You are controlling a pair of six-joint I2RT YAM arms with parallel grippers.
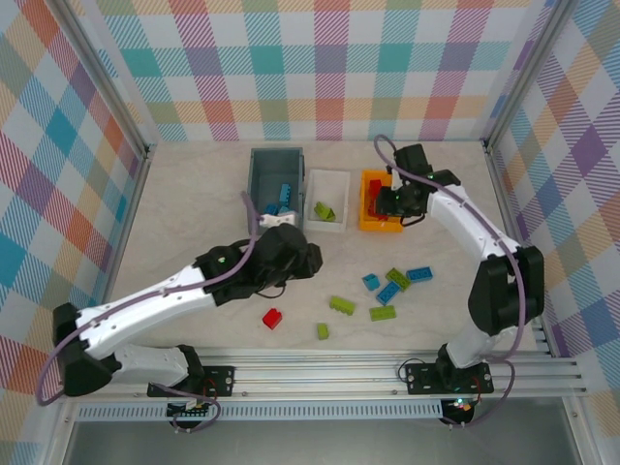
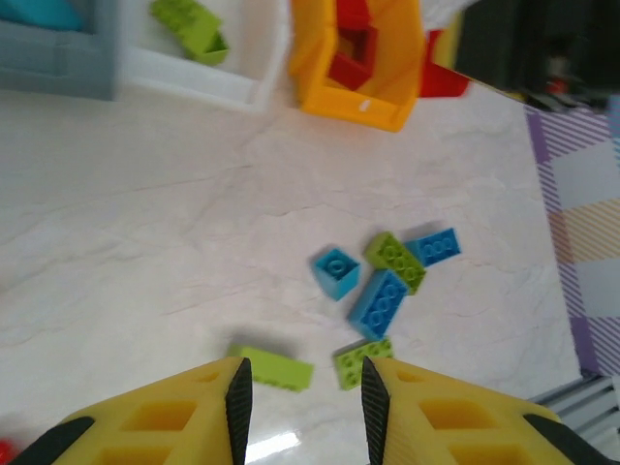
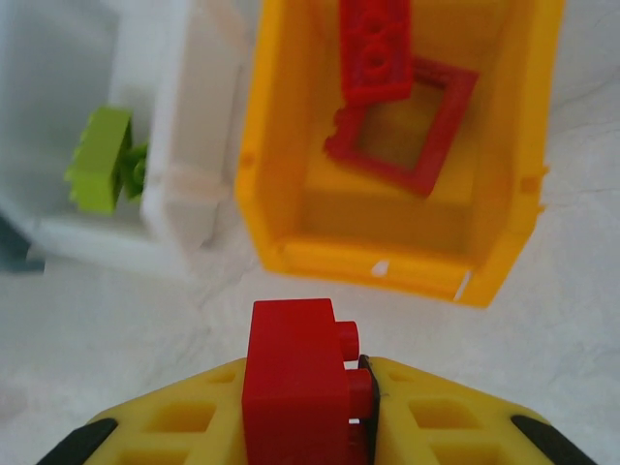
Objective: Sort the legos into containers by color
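Right gripper (image 3: 325, 392): clamped on a red brick (image 3: 295, 373), just short of the orange-yellow bin (image 3: 387, 260), which holds red pieces (image 3: 376, 48). White bin (image 3: 184, 194) alongside it holds a lime brick (image 3: 100, 160). Left gripper (image 2: 305, 407): jaws parted, empty, above loose blue bricks (image 2: 380, 302) and lime bricks (image 2: 274, 368) on the table (image 2: 145, 242).
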